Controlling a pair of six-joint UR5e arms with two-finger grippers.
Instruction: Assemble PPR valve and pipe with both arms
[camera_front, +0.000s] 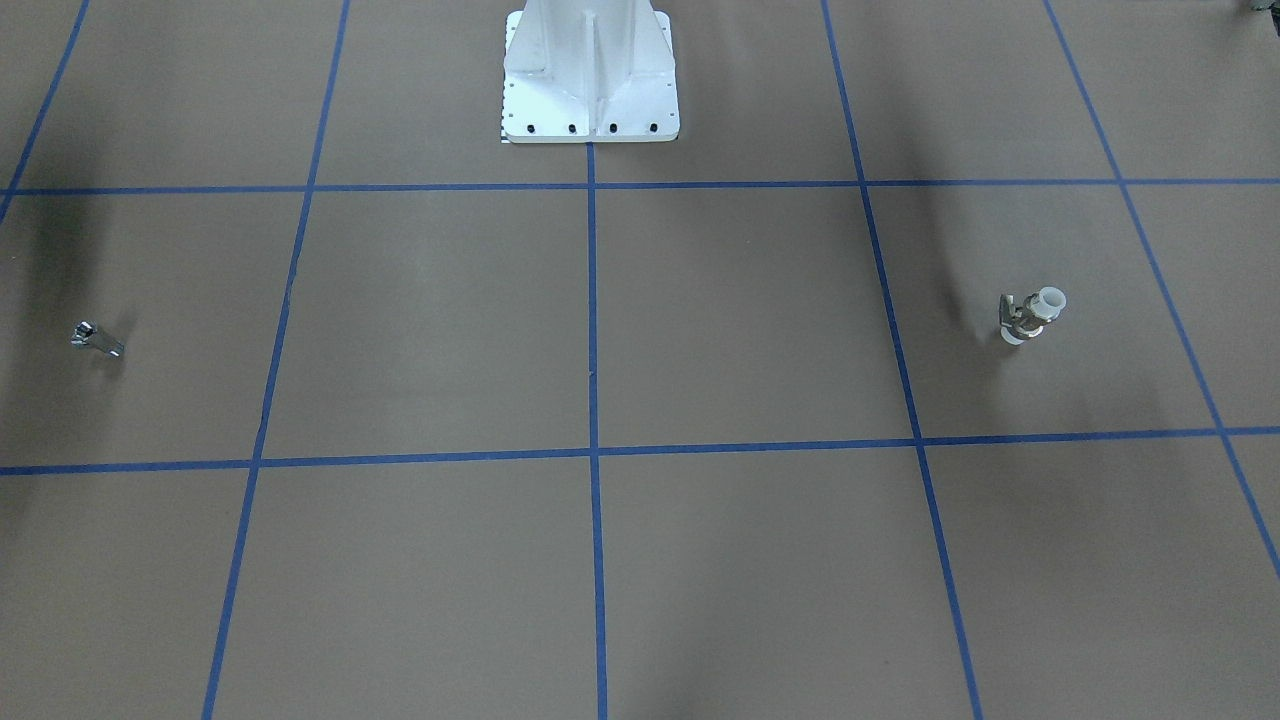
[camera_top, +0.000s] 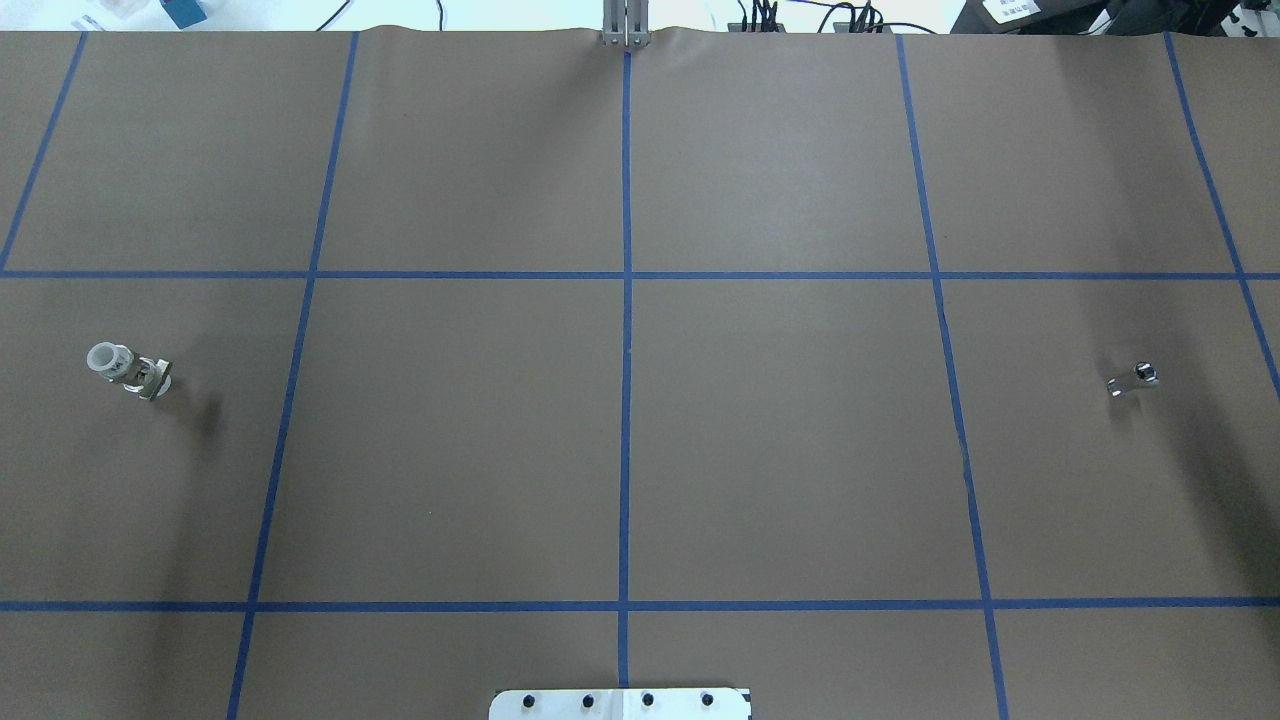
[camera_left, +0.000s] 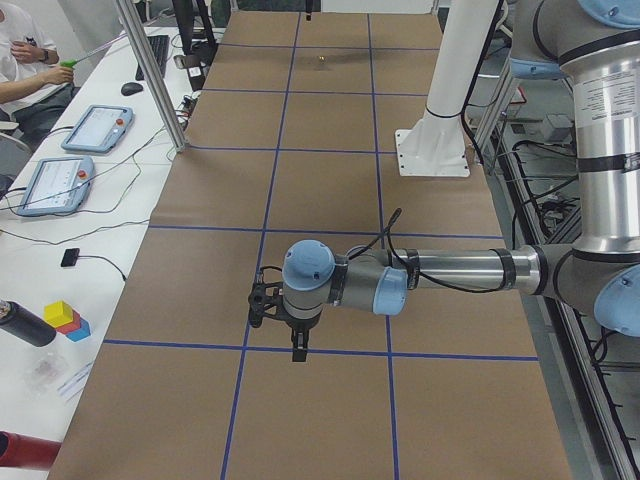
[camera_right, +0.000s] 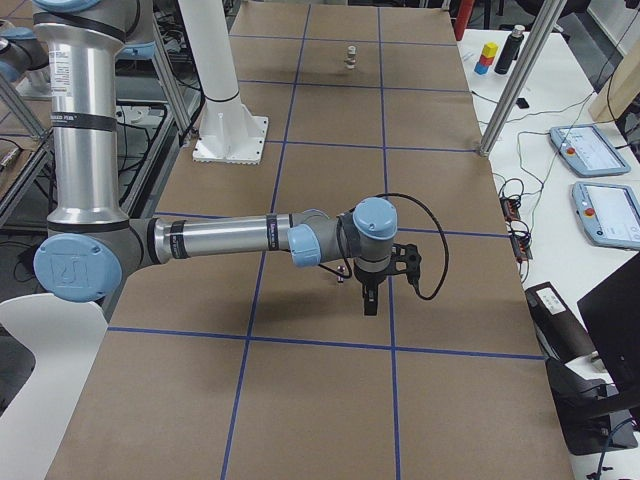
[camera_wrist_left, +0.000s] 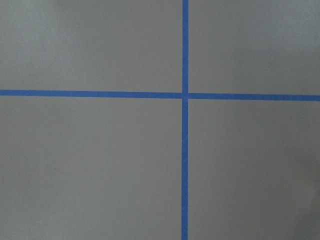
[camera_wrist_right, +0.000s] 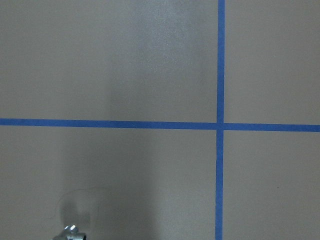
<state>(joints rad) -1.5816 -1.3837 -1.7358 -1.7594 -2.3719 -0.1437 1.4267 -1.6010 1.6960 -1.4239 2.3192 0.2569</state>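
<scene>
The PPR valve (camera_top: 130, 368), white with a metal band, lies on the brown table at the robot's far left; it also shows in the front view (camera_front: 1030, 315) and, far off, in the right side view (camera_right: 351, 57). The chrome pipe (camera_top: 1133, 380) lies at the far right, seen in the front view (camera_front: 97, 340), and its tip shows at the bottom edge of the right wrist view (camera_wrist_right: 72, 232). The left gripper (camera_left: 298, 345) and the right gripper (camera_right: 368, 298) hang above the table and show only in the side views. I cannot tell whether either is open or shut.
The white bolted pedestal (camera_front: 590, 70) stands at the robot's side of the table. Blue tape lines (camera_top: 626, 300) form a grid. Metal posts (camera_left: 150, 75) and tablets (camera_right: 585, 150) stand along the operators' side.
</scene>
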